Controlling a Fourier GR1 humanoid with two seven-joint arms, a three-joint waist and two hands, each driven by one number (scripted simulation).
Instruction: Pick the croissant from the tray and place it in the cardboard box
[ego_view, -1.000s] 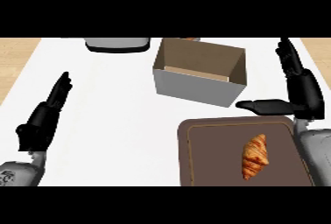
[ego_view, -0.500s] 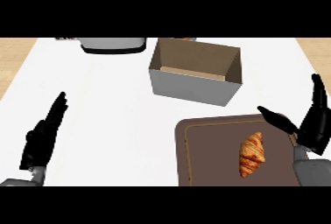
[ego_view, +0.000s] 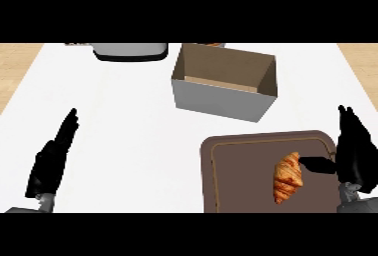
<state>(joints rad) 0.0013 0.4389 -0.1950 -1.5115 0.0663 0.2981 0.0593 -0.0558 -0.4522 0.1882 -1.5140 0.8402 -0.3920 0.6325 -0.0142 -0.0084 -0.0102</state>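
A golden-brown croissant (ego_view: 287, 176) lies on the brown tray (ego_view: 236, 175) at the lower right. My right hand (ego_view: 354, 152) stands open at the tray's right edge, fingers straight and pointing up, its thumb tip close beside the croissant. The open cardboard box (ego_view: 225, 82) sits beyond the tray, toward the middle back of the counter. My left hand (ego_view: 50, 162) rests open at the lower left, fingers up, far from both.
A grey and black appliance (ego_view: 129, 50) stands at the back left edge of the white counter (ego_view: 125, 120). Wooden floor shows at the far left and right corners.
Both hands have come down toward the lower edge. The right hand has dropped from beside the box to the tray's right edge, thumb now near the croissant.
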